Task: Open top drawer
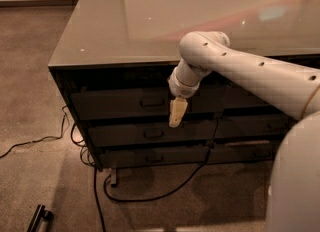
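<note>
The tool hangs point-down from the white arm, which reaches in from the right across the front of the table. Whether the tool is wide or narrow cannot be told. It sits in front of the top drawer, just right of that drawer's small bar handle, and its tip reaches down past the seam above the second drawer. It cannot be told whether it touches the drawer front.

The top drawer lies under the glossy table top, in the left column, its front about in line with the two below it. The third drawer sits lowest. To the right is another column of dark fronts, partly hidden by the arm.

A black cable hangs down past the lower drawers and loops over the floor below them. A thinner cable trails off left. A dark bar-shaped object lies at the bottom left.
</note>
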{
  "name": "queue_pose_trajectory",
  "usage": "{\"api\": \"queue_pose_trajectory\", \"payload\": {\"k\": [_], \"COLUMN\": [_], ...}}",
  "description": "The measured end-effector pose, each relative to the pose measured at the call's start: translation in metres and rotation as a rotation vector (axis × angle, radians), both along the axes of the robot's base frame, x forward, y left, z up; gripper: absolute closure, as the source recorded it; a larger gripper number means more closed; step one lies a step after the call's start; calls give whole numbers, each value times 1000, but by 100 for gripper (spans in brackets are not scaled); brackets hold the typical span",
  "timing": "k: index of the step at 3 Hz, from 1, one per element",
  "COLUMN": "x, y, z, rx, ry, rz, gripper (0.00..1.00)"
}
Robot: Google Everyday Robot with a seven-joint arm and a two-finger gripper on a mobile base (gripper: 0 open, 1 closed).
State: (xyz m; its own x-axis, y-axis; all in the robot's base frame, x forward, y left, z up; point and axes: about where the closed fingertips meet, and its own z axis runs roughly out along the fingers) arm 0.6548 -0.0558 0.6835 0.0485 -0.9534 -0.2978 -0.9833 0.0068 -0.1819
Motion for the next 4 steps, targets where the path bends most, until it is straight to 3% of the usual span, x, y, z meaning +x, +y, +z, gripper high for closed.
{"api": "queue_pose_trajectory", "payload": {"k": [2, 3, 4], "x": [18, 24, 16], "y": [-2, -4, -10], "z": [-22, -41, -56], "rx": [-34, -57, -98], "ry": [37, 80, 138], "rz": [-2, -4, 0], "gripper": [0, 0, 18]}}
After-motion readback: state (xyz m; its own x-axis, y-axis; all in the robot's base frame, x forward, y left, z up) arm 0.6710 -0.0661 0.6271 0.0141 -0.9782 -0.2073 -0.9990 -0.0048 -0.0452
